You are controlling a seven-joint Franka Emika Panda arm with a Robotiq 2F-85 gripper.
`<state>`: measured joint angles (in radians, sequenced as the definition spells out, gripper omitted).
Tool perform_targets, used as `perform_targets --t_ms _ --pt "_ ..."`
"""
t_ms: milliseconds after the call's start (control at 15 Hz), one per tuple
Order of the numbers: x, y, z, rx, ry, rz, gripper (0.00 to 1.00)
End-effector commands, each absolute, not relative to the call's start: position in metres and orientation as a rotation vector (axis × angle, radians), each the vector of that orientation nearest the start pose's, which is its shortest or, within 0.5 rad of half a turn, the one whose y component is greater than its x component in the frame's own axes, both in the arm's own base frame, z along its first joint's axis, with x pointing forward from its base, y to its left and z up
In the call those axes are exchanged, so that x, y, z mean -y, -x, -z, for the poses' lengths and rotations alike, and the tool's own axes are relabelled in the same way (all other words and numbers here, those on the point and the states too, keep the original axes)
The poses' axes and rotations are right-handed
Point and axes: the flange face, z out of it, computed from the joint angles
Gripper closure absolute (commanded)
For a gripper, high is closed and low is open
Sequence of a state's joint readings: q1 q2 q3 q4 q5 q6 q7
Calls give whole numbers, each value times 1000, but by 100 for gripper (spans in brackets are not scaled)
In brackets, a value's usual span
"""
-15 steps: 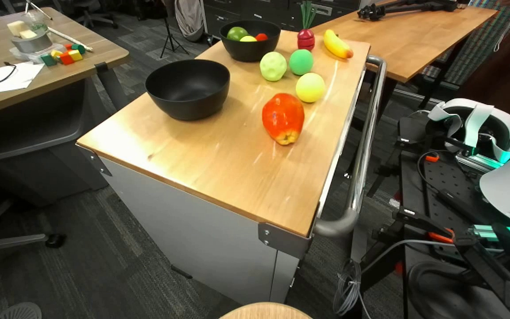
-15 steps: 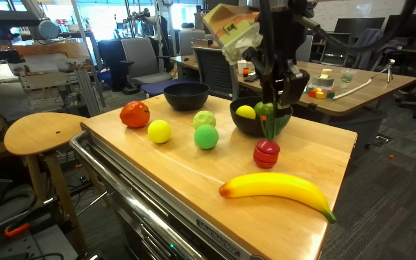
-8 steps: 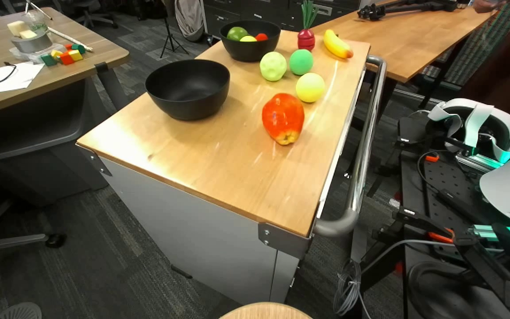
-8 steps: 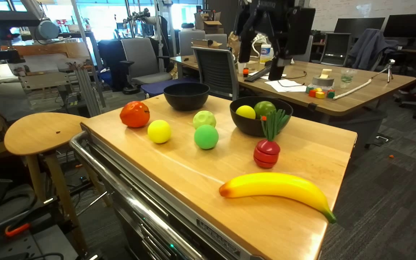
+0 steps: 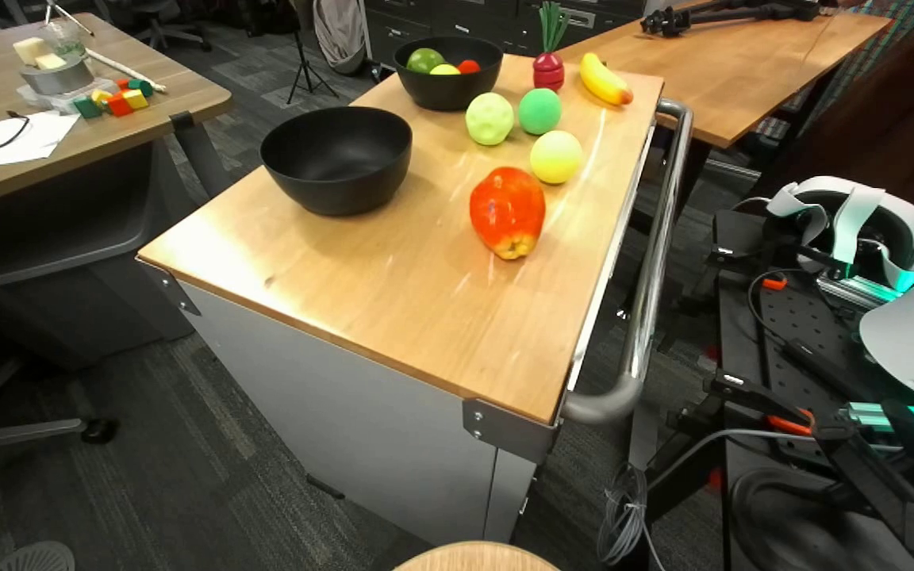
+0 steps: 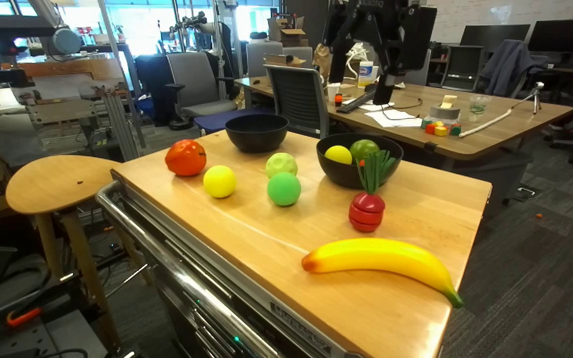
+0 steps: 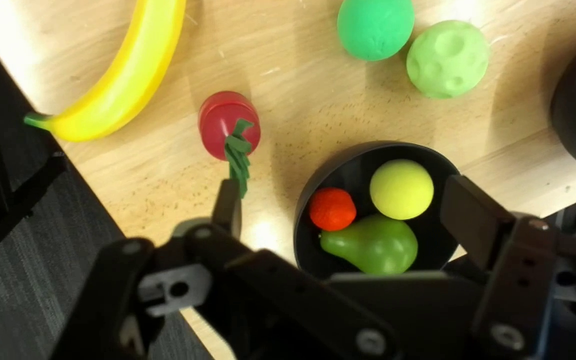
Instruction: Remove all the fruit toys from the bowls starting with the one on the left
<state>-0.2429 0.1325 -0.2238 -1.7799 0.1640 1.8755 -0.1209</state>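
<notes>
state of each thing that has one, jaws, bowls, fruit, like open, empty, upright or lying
jaws, open, gripping nothing
fruit bowl, upright, holding pear, yellow ball and small red fruit
other bowl, upright, looks empty
pear, lying on its side
banana, lying flat
radish, standing upright
red-orange fruit, lying on its side

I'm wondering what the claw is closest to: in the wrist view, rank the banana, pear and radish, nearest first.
From the gripper:
1. Pear: inside the bowl
2. Radish: outside it, picture-left
3. Banana: farther picture-left, past the radish
</notes>
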Motion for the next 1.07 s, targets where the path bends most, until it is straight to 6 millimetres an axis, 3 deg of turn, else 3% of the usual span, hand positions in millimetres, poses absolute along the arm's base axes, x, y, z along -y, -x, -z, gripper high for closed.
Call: perform_targets --t_ms 0,200,467,800,1000 --pt "234 -571 -476 -538 2893 38 0" --pt "224 -602 -451 -546 2888 -58 0" --pt "233 -639 -405 -598 2939 -137 0" --pt "237 -661 -367 -632 2880 -247 0" --pt "232 -667 -358 -624 2816 -303 12"
